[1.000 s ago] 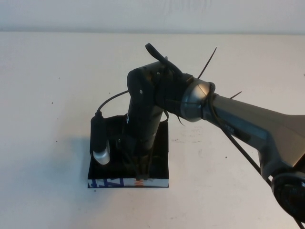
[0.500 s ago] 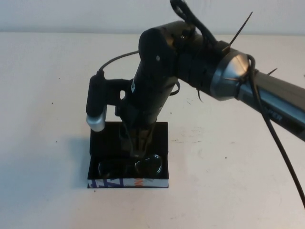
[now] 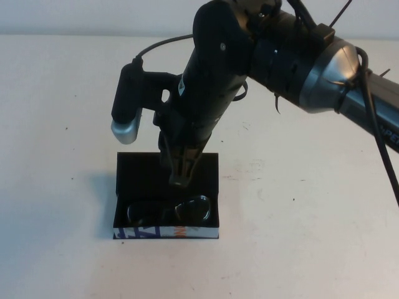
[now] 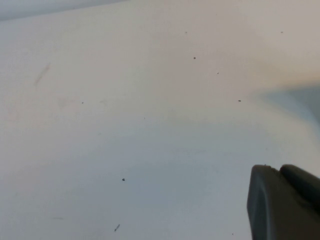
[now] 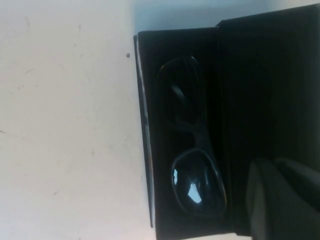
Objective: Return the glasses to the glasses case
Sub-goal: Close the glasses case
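The print on the case (image 3: 167, 233) front edge is unreadable; glasses (image 3: 168, 212) lie inside near that edge, the right gripper (image 3: 179, 180), pressed together and empty, has risen to their 12 o'clock, while the left gripper (image 4: 285, 205) state is unclear.

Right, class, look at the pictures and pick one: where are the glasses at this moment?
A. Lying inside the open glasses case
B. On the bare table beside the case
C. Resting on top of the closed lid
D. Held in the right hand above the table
A: the glasses lie inside the open glasses case, while the shut right hand hangs above them holding nothing.
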Action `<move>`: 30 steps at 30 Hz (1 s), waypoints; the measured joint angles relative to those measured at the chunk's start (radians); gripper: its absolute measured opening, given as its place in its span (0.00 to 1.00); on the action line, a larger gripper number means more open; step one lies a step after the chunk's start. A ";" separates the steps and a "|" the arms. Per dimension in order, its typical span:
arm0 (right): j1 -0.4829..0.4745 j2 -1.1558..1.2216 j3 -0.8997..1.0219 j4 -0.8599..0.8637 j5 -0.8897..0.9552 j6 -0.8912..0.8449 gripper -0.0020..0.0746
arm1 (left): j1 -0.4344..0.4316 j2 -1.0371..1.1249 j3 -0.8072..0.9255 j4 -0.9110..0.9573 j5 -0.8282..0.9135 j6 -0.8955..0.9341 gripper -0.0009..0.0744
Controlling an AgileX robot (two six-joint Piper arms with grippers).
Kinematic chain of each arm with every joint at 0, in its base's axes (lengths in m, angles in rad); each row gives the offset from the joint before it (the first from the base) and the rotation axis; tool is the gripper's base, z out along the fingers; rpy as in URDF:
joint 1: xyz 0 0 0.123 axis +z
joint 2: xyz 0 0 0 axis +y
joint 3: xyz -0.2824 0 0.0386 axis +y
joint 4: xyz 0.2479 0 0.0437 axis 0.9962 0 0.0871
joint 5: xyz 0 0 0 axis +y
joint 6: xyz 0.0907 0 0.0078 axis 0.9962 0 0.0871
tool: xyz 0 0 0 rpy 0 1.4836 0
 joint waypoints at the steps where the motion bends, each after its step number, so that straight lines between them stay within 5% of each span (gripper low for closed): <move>1: 0.000 0.000 0.000 0.002 0.000 0.008 0.01 | 0.000 0.000 0.000 0.000 0.000 0.000 0.01; 8: 0.000 -0.002 0.000 0.000 0.001 0.021 0.01 | 0.000 0.000 0.000 -0.005 -0.038 -0.012 0.01; 15: 0.000 -0.002 0.000 -0.002 0.001 0.075 0.01 | 0.000 0.000 0.000 -0.389 -0.200 -0.199 0.01; 19: 0.000 -0.002 0.000 -0.007 0.001 0.106 0.01 | 0.000 0.000 0.000 -0.455 -0.240 -0.218 0.01; 24: -0.002 -0.002 0.000 -0.061 -0.010 0.230 0.01 | -0.028 0.056 -0.068 -0.557 -0.090 -0.207 0.01; 30: -0.029 -0.002 0.000 -0.083 -0.052 0.401 0.01 | -0.126 0.378 -0.247 -0.634 0.100 0.018 0.01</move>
